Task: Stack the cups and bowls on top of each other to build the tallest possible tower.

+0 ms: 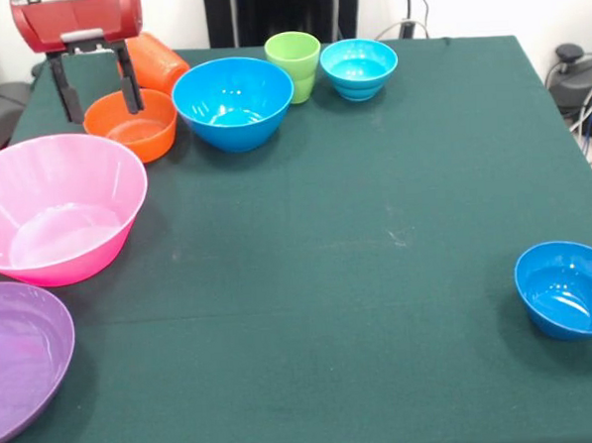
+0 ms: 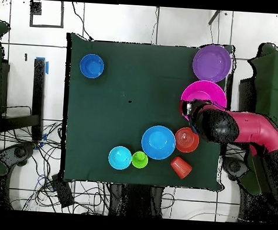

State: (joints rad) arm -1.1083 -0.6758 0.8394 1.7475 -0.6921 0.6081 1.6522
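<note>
Fingers [image 1: 68, 90] spread, well above the table.

tool [image 1: 98, 85] hangs upright, its fingers spread apart.

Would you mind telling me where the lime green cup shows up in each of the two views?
Front view: the lime green cup stands at the top centre, between the medium blue bowl and the small cyan bowl.
Overhead view: the lime green cup sits low, centre.
Shared landmark: the same two bowls flank it.
</note>
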